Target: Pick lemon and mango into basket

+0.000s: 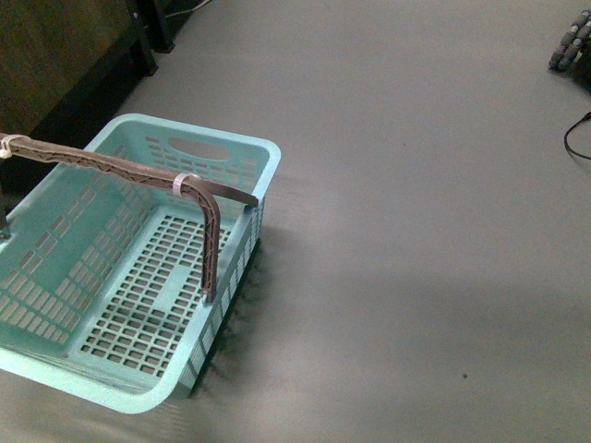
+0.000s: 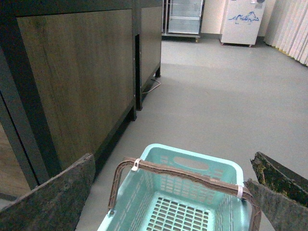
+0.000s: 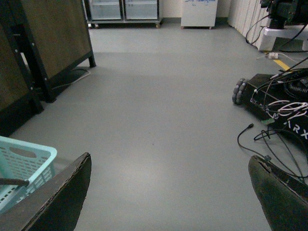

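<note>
The pale teal basket point(image 1: 242, 152) sits on the grey floor point(image 1: 416, 231) at the near left, its slotted bottom bare. Its brownish handle point(image 1: 111, 166) arches across the opening with a white tie point(image 1: 183, 183) at the bend. Neither the lemon nor the mango shows up in any view, so I can't say where they lie. To the right of the basket there is only floor, with a wheeled base and loose cables point(image 3: 284, 106) at the far right. The left gripper point(image 2: 173, 163) hangs above the basket's near end beside the dark wooden cabinet point(image 2: 72, 82). Its fingers point(image 2: 57, 197) are spread wide with nothing between them. The right gripper point(image 3: 171, 159) is likewise agape and empty, over bare floor to the right of the basket. From where I stand, no fruit has gone in yet — finding it looks like the first job. My guess is that a lemon will be small, firm and smooth, prone to roll or squirt out, so I'd close across its short waist. A mango should be heavier and softer, easy to bruise, and best held gently across its narrow middle. The basket looks light and may skid if knocked — drop fruit clear of the handle.
</note>
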Action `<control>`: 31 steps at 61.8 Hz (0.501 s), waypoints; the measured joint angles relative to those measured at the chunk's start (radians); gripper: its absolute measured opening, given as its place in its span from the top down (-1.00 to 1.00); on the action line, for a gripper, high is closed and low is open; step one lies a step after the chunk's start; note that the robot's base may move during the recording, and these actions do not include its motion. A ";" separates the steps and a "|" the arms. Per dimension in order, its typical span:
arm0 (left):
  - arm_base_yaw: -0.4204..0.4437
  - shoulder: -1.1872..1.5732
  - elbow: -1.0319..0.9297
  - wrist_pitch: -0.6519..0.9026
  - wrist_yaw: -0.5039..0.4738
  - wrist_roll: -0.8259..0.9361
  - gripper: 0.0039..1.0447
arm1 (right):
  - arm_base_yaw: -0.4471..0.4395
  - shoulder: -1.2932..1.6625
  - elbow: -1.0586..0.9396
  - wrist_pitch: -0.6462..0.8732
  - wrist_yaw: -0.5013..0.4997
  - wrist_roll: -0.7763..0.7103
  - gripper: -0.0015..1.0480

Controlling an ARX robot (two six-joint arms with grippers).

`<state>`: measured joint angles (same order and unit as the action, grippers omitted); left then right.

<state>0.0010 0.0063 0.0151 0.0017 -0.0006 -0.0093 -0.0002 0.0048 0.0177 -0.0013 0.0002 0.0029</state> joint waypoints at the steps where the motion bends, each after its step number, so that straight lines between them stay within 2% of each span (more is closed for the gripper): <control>1: 0.000 0.000 0.000 0.000 0.000 0.000 -0.87 | 0.000 0.000 0.000 0.000 0.000 0.000 -0.83; 31: 0.000 0.000 0.000 0.000 0.000 0.000 -0.87 | 0.000 0.000 0.000 0.000 0.000 0.000 -0.83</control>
<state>0.0010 0.0063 0.0151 0.0017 -0.0006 -0.0093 -0.0002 0.0048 0.0177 -0.0013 0.0002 0.0029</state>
